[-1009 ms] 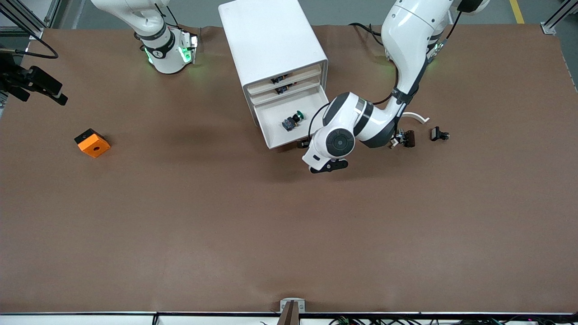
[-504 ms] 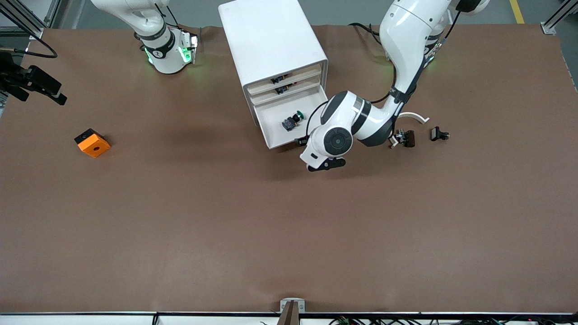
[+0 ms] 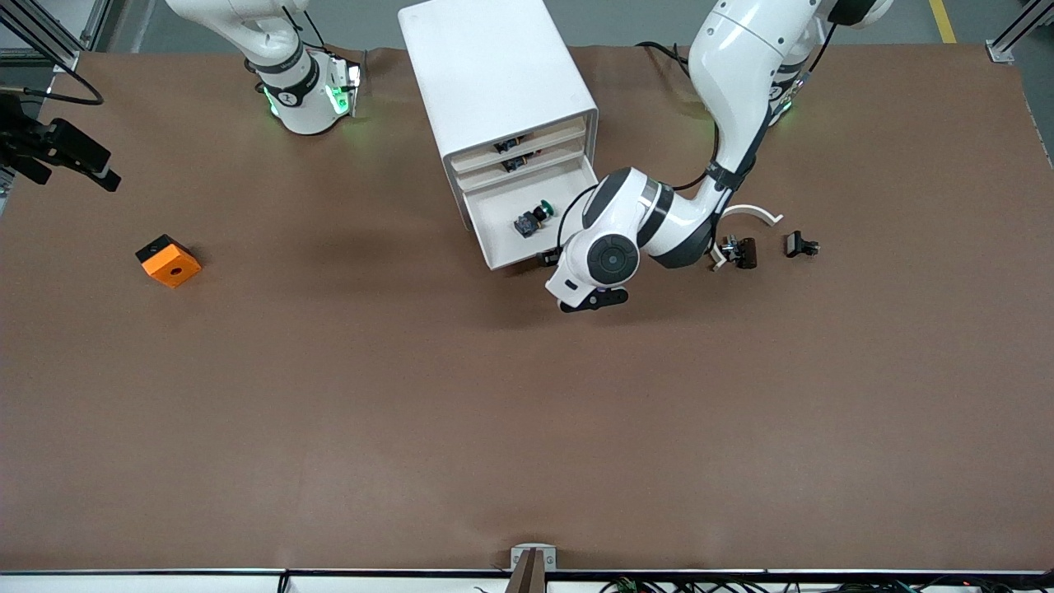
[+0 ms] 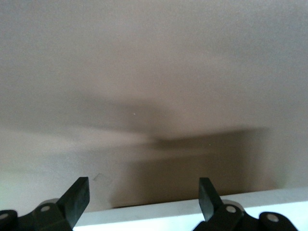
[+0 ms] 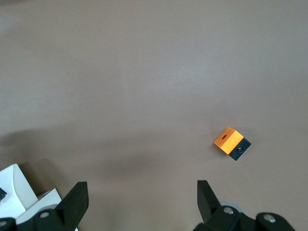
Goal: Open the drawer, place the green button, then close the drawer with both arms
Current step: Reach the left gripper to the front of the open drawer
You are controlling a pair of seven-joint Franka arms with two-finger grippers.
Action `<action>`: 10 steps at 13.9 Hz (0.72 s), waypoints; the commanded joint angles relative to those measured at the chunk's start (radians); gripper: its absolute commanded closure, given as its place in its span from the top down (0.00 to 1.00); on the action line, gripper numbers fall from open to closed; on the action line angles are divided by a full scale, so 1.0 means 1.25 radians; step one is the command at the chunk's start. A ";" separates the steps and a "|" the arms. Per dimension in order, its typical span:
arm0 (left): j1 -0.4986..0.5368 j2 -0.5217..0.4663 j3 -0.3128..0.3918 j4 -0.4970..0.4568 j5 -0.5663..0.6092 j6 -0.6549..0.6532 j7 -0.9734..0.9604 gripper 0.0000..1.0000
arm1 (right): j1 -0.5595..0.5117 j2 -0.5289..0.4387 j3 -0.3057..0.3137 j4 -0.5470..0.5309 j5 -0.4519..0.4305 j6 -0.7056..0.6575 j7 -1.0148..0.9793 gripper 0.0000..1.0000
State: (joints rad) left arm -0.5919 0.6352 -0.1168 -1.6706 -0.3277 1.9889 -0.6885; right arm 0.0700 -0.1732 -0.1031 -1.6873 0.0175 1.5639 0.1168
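1. Green-capped push button with a dark blocky body (image 3: pixel 533 221) lies inside the slim white tray-like drawer (image 3: pixel 502 235), which stands pulled out from the white boxy cabinet (image 3: pixel 494 74).
2. So opening and placing look done; closing is left.
3. Left tool (image 4: pixel 144 199), fingers spread wide and empty, sits low at the drawer's cream front edge.
4. Right tool (image 5: pixel 139 202), also wide and empty, waits high over the table (image 3: pixel 412 412), the orange cube (image 3: pixel 168 261) below it.

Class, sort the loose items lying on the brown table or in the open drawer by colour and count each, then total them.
Orange cube: 1
Green-capped button, in the drawer: 1
Small black pieces: 2
White curved piece: 1
Total: 5
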 commanded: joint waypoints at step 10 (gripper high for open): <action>-0.012 0.006 -0.075 -0.002 -0.063 -0.010 -0.014 1.00 | -0.014 0.013 0.010 0.022 -0.014 -0.012 -0.009 1.00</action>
State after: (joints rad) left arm -0.6054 0.6370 -0.2014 -1.6742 -0.3886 1.9873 -0.6941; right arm 0.0699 -0.1715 -0.1032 -1.6867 0.0174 1.5639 0.1168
